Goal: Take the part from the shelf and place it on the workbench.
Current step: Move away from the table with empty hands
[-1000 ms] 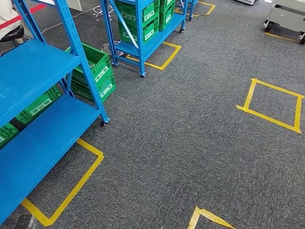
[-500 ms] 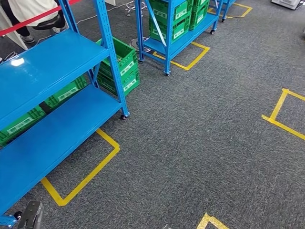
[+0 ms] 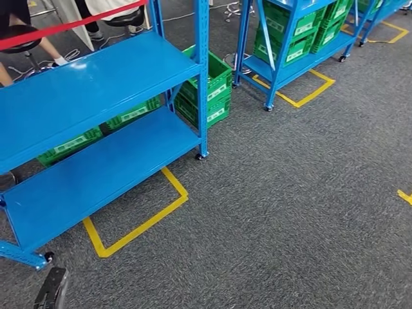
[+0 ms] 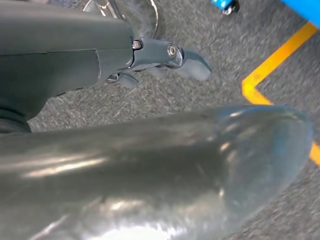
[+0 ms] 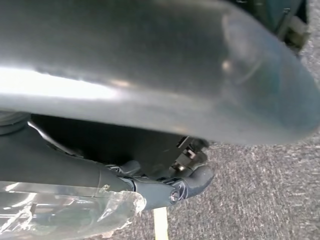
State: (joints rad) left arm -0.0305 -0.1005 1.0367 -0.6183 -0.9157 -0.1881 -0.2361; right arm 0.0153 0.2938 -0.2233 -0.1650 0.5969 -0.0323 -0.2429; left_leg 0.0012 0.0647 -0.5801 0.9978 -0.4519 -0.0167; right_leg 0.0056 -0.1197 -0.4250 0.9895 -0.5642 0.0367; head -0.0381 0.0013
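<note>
Blue steel shelf (image 3: 92,90) on castors, green crates (image 3: 208,90) behind it, yellow floor tape (image 3: 141,222) on grey carpet (image 3: 291,212). Left hand (image 4: 113,55) hangs with fingers (image 4: 192,62) extended, holding nothing. Right hand (image 5: 158,190) appears empty; clear plastic lies along the arm beside it.

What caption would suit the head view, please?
Blue shelf with bare tiers, green crates behind, yellow tape on carpet.

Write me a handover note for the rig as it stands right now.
Left hand: hangs over the carpet, fingers apart, holding nothing.
Right hand: appears empty; clear plastic lies along the arm beside it.
Blue shelf: ahead on the left.
Done: nothing yet that shows.
Left: pick the part, then place it on the workbench.
</note>
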